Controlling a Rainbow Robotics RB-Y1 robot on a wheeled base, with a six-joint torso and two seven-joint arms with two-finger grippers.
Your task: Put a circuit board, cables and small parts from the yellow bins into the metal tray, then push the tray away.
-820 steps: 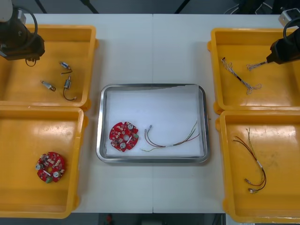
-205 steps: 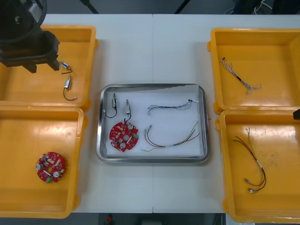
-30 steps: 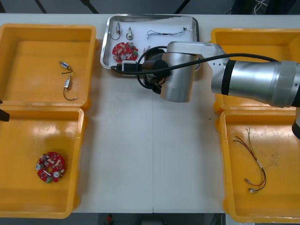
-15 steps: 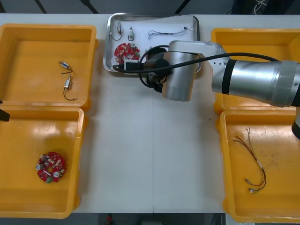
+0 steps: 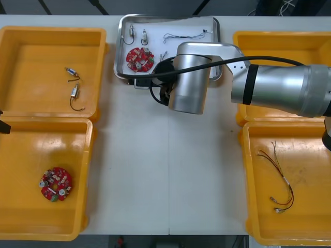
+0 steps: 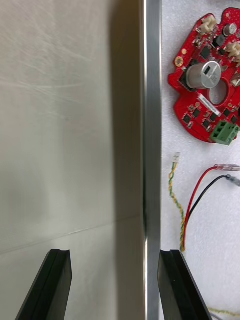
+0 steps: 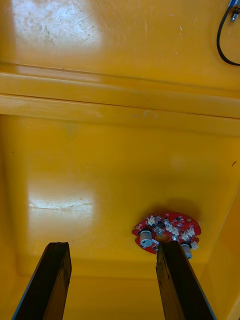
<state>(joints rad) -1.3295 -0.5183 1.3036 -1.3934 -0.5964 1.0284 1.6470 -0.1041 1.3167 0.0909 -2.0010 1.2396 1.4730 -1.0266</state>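
One step left: draw right gripper (image 6: 115, 255), fingers spread and empty, back from near rim of loaded metal tray (image 5: 117, 49) at table's (image 5: 165, 170) far edge, slowly, without jolting circuit board (image 5: 140, 59) or cables (image 5: 186, 36); leave left gripper (image 7: 112, 247), likewise spread, over near-left yellow bin (image 5: 46, 124).

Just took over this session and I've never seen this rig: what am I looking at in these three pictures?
This is a two-armed robot at a table. The wide picture looks down from above its arms: the silver right arm reaches to the tray at the table's far edge. The tray holds a circuit board, cables and small parts. Yellow bins stand on both sides. Each upright picture comes from a wrist camera. The right gripper is open, holding nothing, the tray's rim running between its fingers. The left gripper, open too, hangs over a bin with a second board.
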